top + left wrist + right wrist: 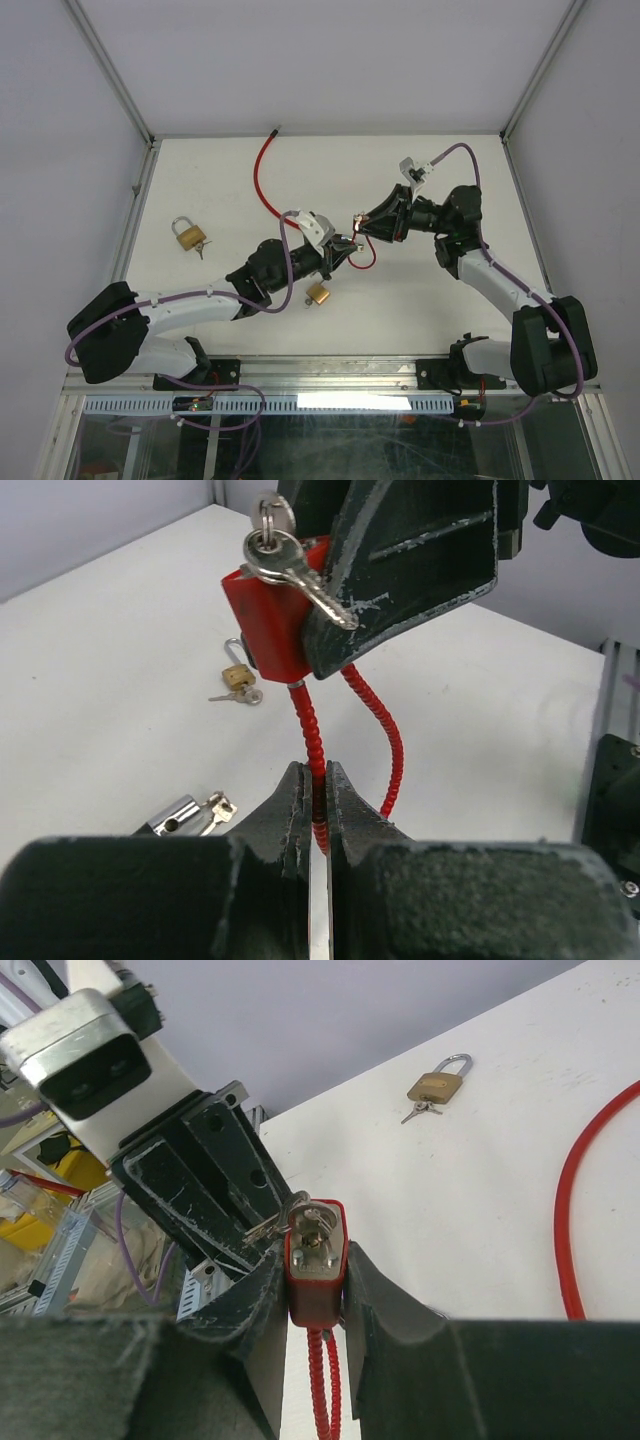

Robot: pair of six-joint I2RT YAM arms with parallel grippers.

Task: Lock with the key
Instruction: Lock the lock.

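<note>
White tabletop [220, 170] ran back to plain grey walls, and the two arms met above its middle. The right hand [360, 227] was closed on the red lock body [316, 1300], one finger pressed to each side, so the lock hung in the air clear of the surface. A key ring [272, 510] stood at the lock's end face. One key [300, 578] lay slantwise with its blade free against the right finger; whether another sat in the keyway could not be told.

From the lock's other end a ribbed red cable [308, 725] ran to the left hand [318, 792], which was pinched shut on it, and a second strand curved alongside.

A brass padlock [187, 234] with its keys lay on the tabletop, well to the left. A smaller padlock [319, 293] with a key beside it lay under the left wrist. A long red cable [262, 175] trailed towards the far edge.
</note>
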